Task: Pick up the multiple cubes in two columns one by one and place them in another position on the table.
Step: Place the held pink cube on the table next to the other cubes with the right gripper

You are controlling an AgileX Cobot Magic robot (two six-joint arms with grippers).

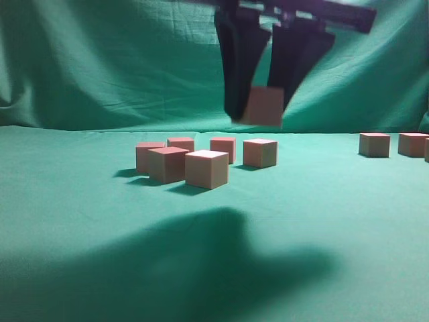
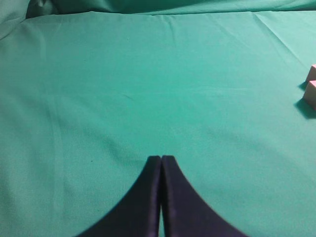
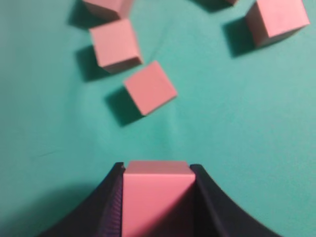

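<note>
One cube (image 1: 263, 106) sits pinched between the jaws of the right gripper (image 1: 258, 111), held in the air well above the table (image 1: 80, 201) toward its far edge. Six cubes (image 1: 206, 168) lie clustered on the cloth below and slightly left of it, and more cubes (image 1: 374, 145) rest near the right edge. Over bare cloth, the left gripper (image 2: 161, 159) has its fingers pressed together, holding nothing.

1. My right hand (image 1: 263, 111) hangs high above the desk (image 1: 80, 201), fingers pointing down, clamped on a cube (image 1: 264, 106) between them.
2. My left hand (image 2: 161, 159) hovers low, its fingers pressed together, holding nothing.
</note>
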